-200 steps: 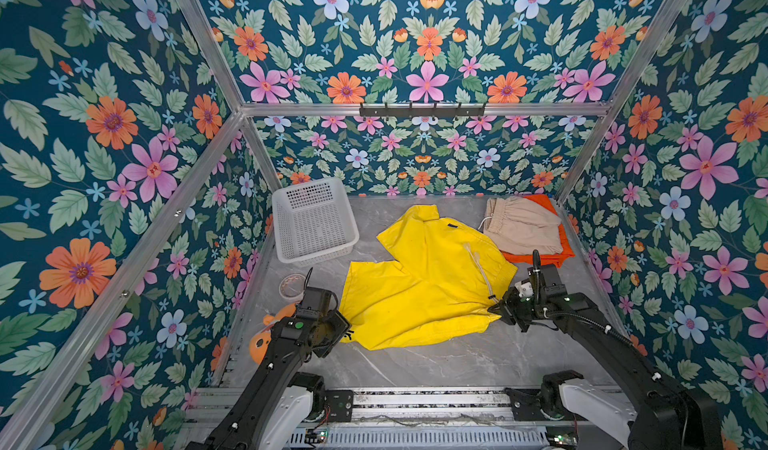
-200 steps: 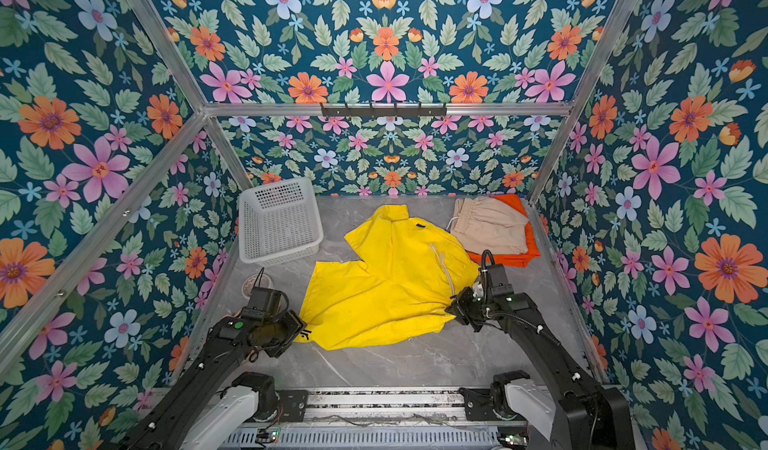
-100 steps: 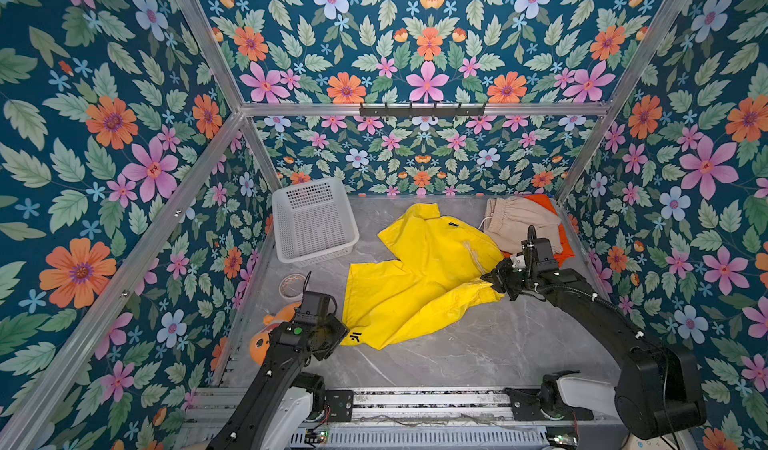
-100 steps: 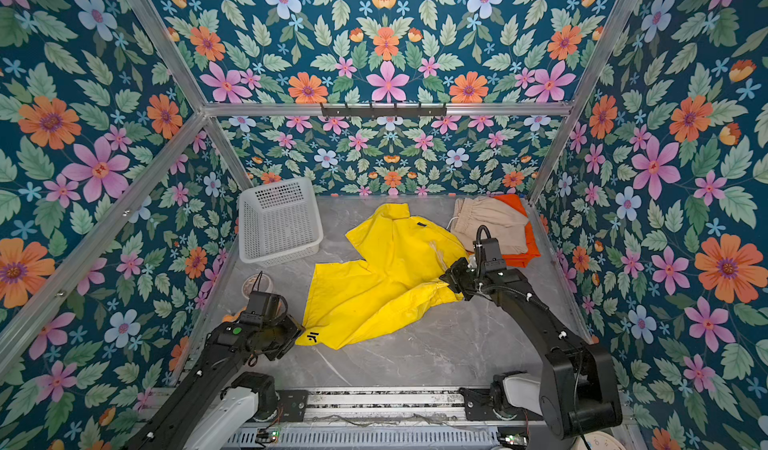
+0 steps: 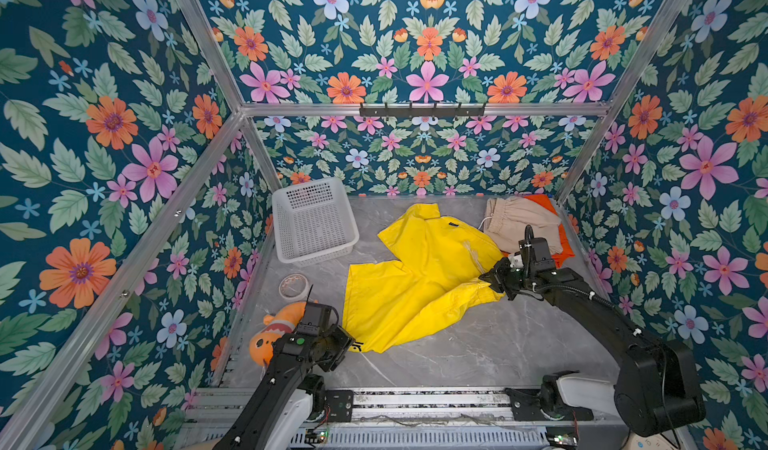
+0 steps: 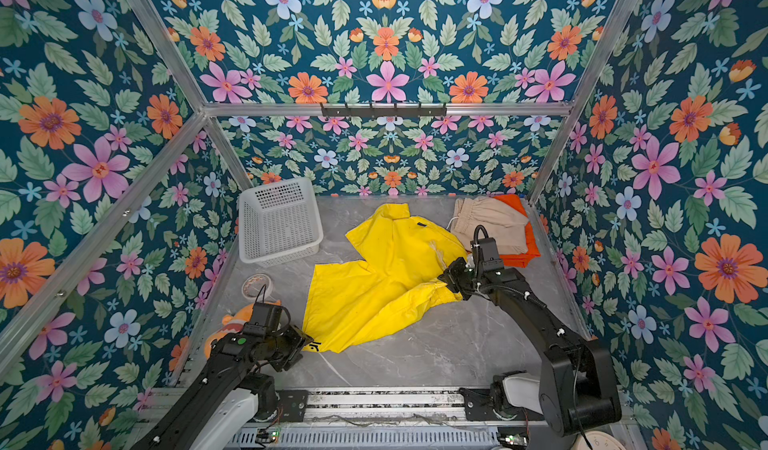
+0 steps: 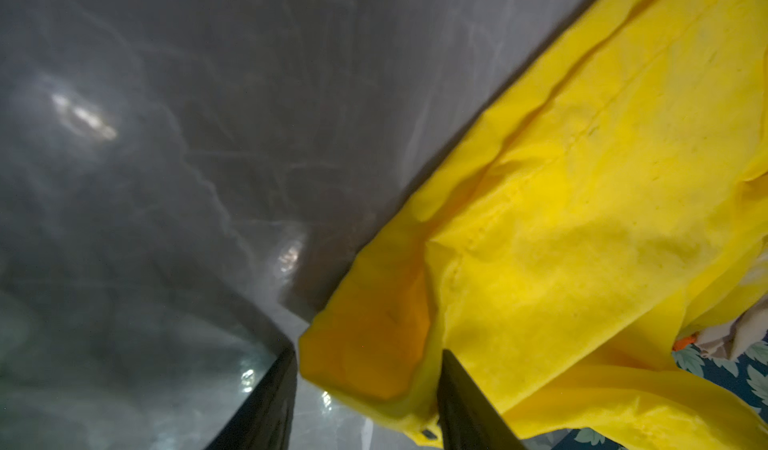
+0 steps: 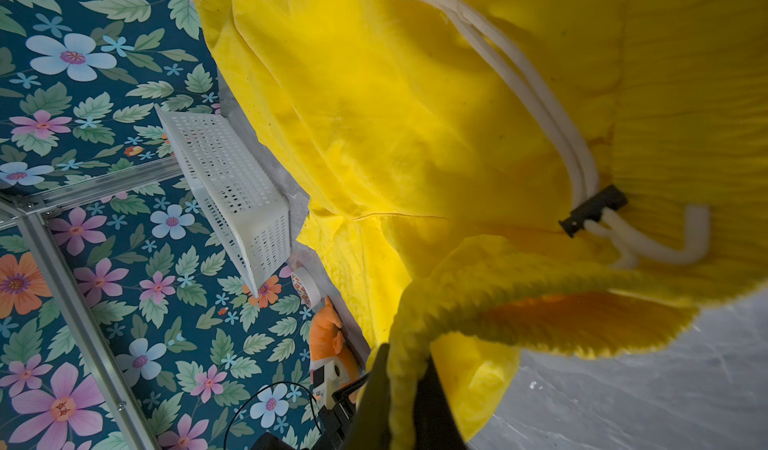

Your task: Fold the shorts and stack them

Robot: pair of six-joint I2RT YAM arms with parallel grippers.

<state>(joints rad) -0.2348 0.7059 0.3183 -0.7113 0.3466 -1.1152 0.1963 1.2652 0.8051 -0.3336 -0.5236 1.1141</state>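
Over the last second my right claw (image 5: 493,281) has dragged the yellow shorts (image 5: 415,290) by the waistband (image 8: 519,286) from the lower right of the frame up toward the pile at upper right. That side now bunches and lifts off the table (image 5: 457,352). The right claw is clenched on the waistband. My left claw (image 7: 365,360) is released, jaws apart astride the hem corner (image 7: 357,327), lower left of centre. Beige shorts (image 5: 519,225) lie on the orange shorts (image 5: 565,252). I judge the yellow fold is under way but not yet laid flat.
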